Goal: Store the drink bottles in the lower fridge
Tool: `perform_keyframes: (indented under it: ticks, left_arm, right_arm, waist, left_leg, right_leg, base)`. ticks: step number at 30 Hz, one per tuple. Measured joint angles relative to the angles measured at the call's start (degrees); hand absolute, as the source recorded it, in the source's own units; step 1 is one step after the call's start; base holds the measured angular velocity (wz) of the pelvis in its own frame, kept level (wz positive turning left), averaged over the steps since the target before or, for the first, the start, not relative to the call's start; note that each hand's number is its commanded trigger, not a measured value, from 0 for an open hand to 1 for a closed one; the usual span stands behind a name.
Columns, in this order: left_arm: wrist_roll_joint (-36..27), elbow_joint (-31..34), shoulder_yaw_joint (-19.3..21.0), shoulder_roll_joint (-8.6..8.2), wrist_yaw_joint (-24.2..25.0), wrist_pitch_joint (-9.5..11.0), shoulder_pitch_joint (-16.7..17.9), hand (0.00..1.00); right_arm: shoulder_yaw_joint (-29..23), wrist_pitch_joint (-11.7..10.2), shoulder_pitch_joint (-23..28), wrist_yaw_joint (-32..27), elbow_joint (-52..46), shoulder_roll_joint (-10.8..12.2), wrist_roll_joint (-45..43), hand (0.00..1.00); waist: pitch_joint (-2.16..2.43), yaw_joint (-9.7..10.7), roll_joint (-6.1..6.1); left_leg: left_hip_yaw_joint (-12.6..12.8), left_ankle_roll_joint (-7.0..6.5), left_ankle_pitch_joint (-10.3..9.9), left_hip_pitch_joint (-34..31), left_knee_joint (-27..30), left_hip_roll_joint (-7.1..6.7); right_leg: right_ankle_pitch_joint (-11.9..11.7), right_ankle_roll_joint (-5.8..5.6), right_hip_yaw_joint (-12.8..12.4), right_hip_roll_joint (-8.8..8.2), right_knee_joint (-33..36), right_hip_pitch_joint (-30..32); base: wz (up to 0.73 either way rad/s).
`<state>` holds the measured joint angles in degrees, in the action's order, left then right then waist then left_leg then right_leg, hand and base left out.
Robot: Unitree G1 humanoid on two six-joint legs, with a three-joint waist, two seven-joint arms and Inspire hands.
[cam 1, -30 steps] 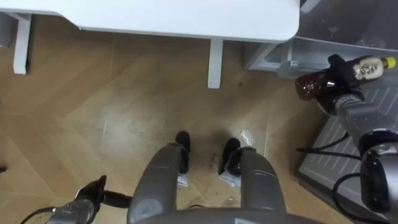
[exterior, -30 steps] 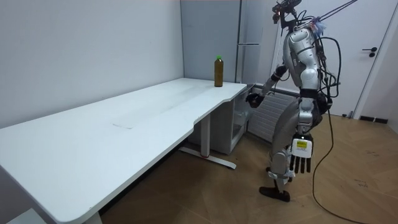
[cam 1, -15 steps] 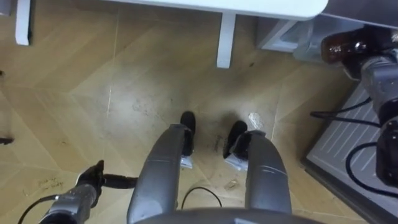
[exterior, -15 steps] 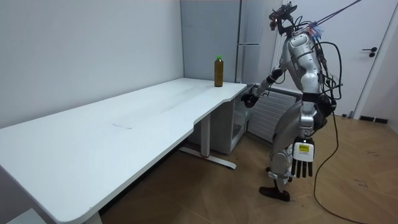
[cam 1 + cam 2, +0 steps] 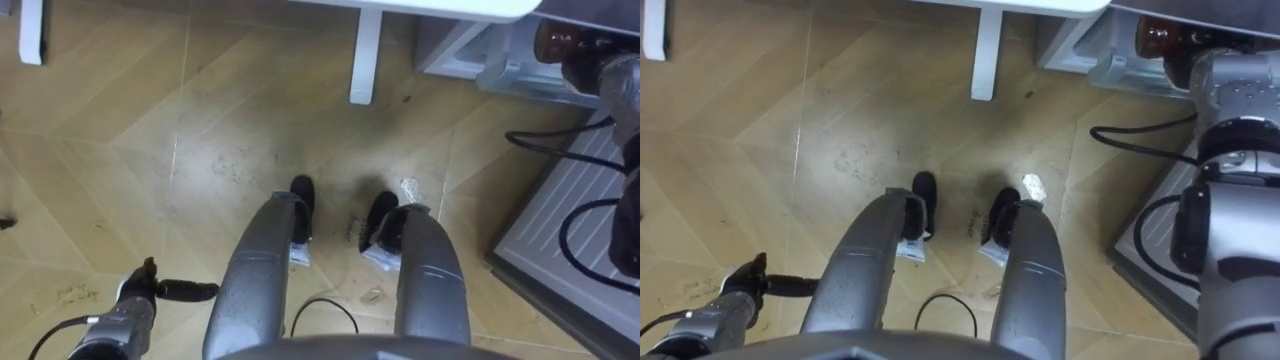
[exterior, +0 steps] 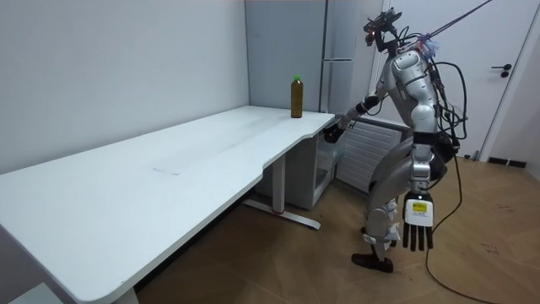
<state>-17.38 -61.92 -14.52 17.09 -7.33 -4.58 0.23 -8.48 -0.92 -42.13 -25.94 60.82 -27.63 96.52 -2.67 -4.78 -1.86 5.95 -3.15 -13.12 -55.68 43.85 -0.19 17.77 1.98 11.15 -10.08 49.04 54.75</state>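
Note:
My right hand (image 5: 592, 52) is shut on a dark red drink bottle (image 5: 553, 42) at the upper right, held out level at the mouth of the open lower fridge (image 5: 470, 55). In the room view that hand (image 6: 334, 133) reaches past the desk corner towards the fridge opening (image 6: 325, 173). A second bottle (image 6: 296, 97), brown with a green cap, stands upright on the far corner of the white desk (image 6: 169, 177). My left hand (image 5: 150, 292) hangs open at the lower left, holding nothing, and in the room view it (image 6: 417, 225) dangles beside my leg.
The fridge's open door (image 5: 585, 225), ribbed on its inner side, stands at my right. A white desk leg (image 5: 364, 55) stands ahead on the wooden floor. The tall upper fridge (image 6: 337, 51) rises behind the desk, and a white room door (image 6: 515, 84) is further back.
My right hand has carried the red bottle forward and up, closer to the fridge opening. I lean further forward and my left hand has swung back. The eye view has shifted.

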Motion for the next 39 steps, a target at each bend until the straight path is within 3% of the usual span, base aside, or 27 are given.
perform_keyframes:
  ticks: [7, 14, 17, 39]
  left_arm:
    - [0.0, 0.1, -0.4, -0.02, -1.0, 0.7, 0.0, 0.00]
    - [0.0, 0.1, -1.5, -0.15, -1.3, 1.5, -0.2, 0.00]
    - [0.0, 0.1, -1.7, -0.27, -1.3, 1.6, -0.2, 0.00]
    - [0.1, 0.2, -2.6, -0.27, -1.3, 2.5, -0.2, 0.00]
  right_arm:
    - [-0.1, -1.7, 0.0, -4.1, -0.5, 0.0, 0.4, 0.00]
    - [-0.2, -4.2, 0.0, -6.8, -3.1, 0.0, 0.8, 0.00]
    - [-0.8, -5.3, 0.0, -7.0, -3.1, 0.0, 0.9, 0.00]
    - [-4.1, -6.5, -0.6, -4.5, -3.2, -0.2, 2.1, 0.00]
  waist:
    - [0.05, -0.2, 0.45]
    - [0.11, -0.2, 2.52]
    - [0.10, -0.2, 2.54]
    - [0.14, 0.1, 2.52]
  left_leg:
    - [0.6, -0.14, -0.1, 0.0, 0.6, 0.33]
    - [1.8, -0.29, -0.2, 0.3, 0.7, 0.56]
    - [1.9, -0.29, -0.2, 0.3, 0.7, 0.71]
    - [2.5, -0.29, -0.2, 0.5, 0.6, 1.52]
  right_leg:
    - [0.2, 0.09, 0.1, -0.19, 0.7, -0.1]
    - [0.2, 0.12, -0.2, -0.17, 1.0, -0.1]
    - [0.3, 0.24, -0.3, -0.15, 1.2, 0.0]
    - [-0.1, 0.69, -0.2, -0.01, 0.8, 0.1]
  base:
    - [0.00]
    - [0.00]
    - [0.00]
    - [-0.01]
